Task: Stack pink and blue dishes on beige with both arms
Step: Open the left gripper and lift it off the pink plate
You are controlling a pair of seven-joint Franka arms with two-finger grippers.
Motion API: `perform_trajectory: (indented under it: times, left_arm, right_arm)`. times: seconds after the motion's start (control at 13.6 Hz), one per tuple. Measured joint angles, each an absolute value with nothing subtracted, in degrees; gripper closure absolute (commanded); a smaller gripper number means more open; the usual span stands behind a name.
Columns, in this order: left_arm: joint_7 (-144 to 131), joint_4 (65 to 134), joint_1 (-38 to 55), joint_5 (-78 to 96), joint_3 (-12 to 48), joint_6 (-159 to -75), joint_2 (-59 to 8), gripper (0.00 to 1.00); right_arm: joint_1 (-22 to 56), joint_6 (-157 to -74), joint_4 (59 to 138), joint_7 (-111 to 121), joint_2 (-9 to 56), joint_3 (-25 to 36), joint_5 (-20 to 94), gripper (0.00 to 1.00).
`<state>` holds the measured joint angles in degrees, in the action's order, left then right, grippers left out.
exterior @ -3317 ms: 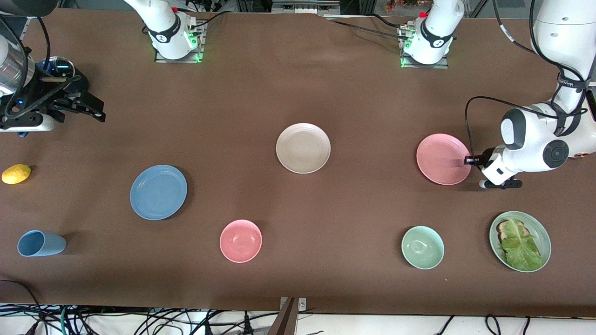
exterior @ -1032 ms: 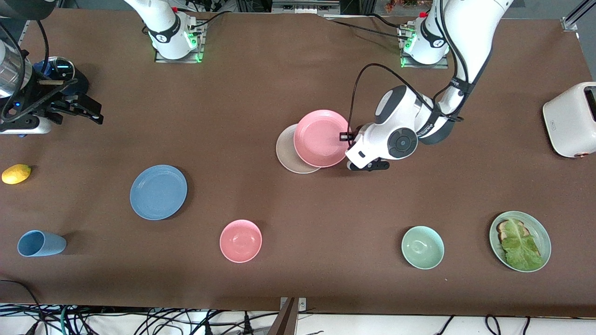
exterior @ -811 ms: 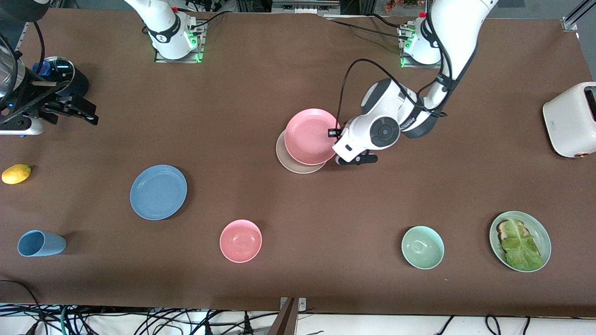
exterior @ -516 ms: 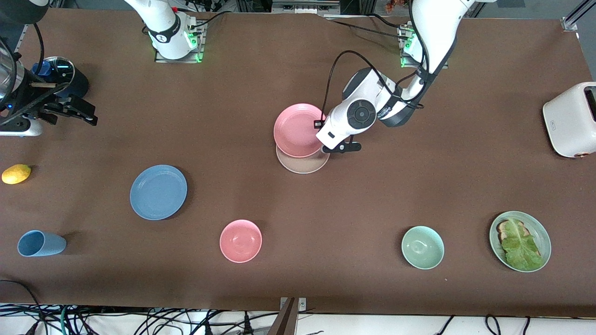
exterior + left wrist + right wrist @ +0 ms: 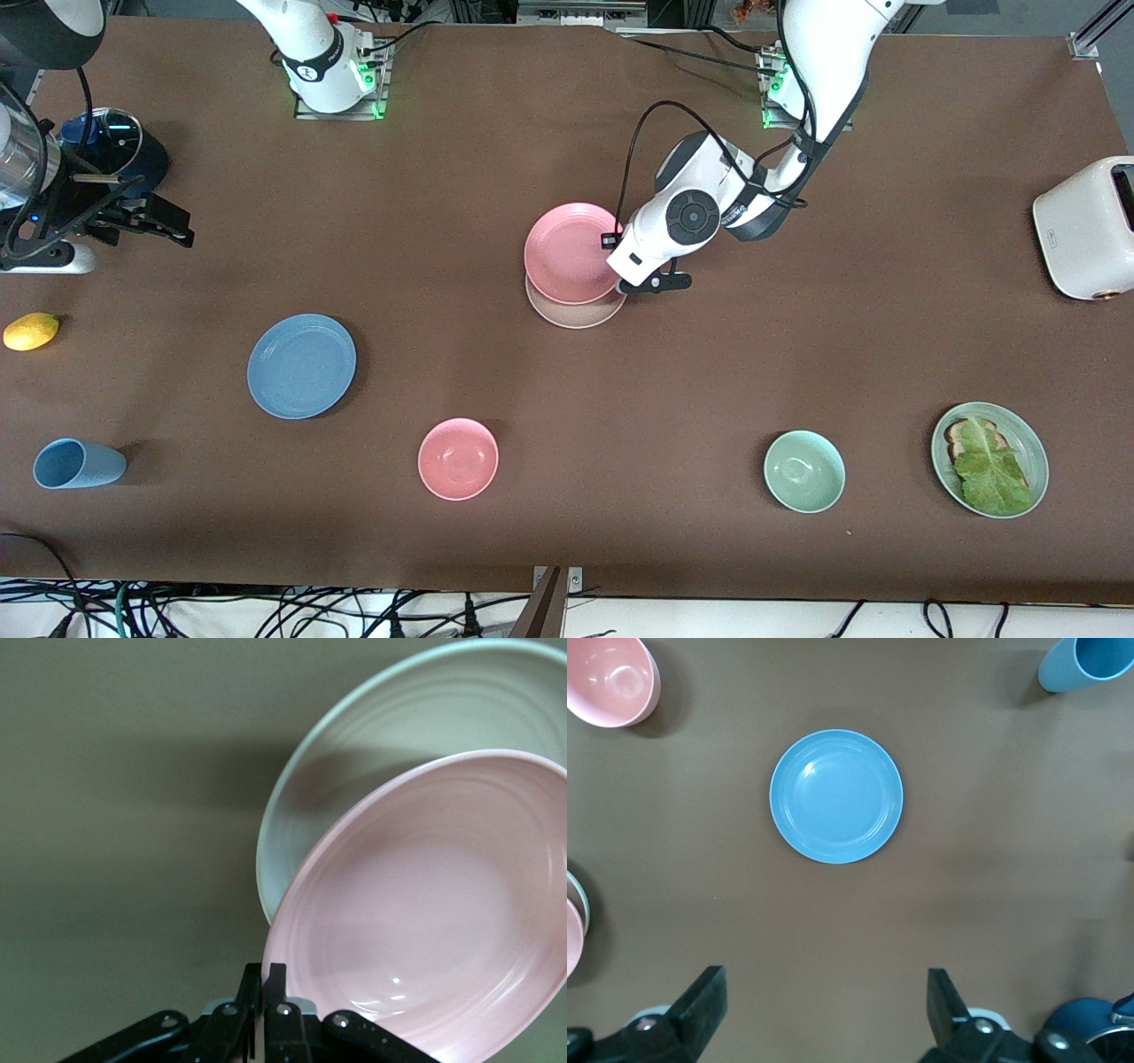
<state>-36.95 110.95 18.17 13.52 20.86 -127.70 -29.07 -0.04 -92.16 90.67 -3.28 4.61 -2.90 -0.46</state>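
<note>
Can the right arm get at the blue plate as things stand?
Probably yes. The right gripper is open, with the blue plate lying bare on the table in its wrist view; nothing rests on it, and the left gripper is busy holding the pink plate.

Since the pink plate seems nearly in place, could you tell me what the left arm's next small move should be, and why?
Probably lower it and let go. The left gripper is shut on the pink plate, held over the beige plate and largely covering it. The right gripper waits open high over the table, short of the blue plate.

Glossy, smooth pink plate (image 5: 425,912); matt brown cloth-like table (image 5: 567,425) cover.
</note>
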Motion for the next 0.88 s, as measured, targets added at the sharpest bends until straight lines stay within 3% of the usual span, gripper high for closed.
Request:
perform_trajectory:
  times: [0.37,0.44,0.52,0.88]
  left_arm:
    - [-37.7,108.7,17.3,13.5,20.4,-128.0,-31.5,1.00]
    - [-37.8,108.2,17.1,13.5,20.4,-128.0,-31.9,0.78]
    - [-38.0,107.7,16.9,13.6,20.4,-128.0,-32.3,0.01]
    - [-38.4,103.0,12.7,14.8,20.3,-122.5,-33.5,0.00]
  right_arm:
    - [0.0,-93.9,90.8,-3.2,8.0,-3.0,-1.0,0.00]
    - [0.0,-95.0,90.8,-3.1,9.4,-3.0,-1.2,0.00]
    - [-0.1,-96.4,90.8,-2.6,10.8,-2.9,-1.4,0.00]
    - [-0.7,-102.3,90.8,-0.6,16.6,-2.8,-2.0,0.00]
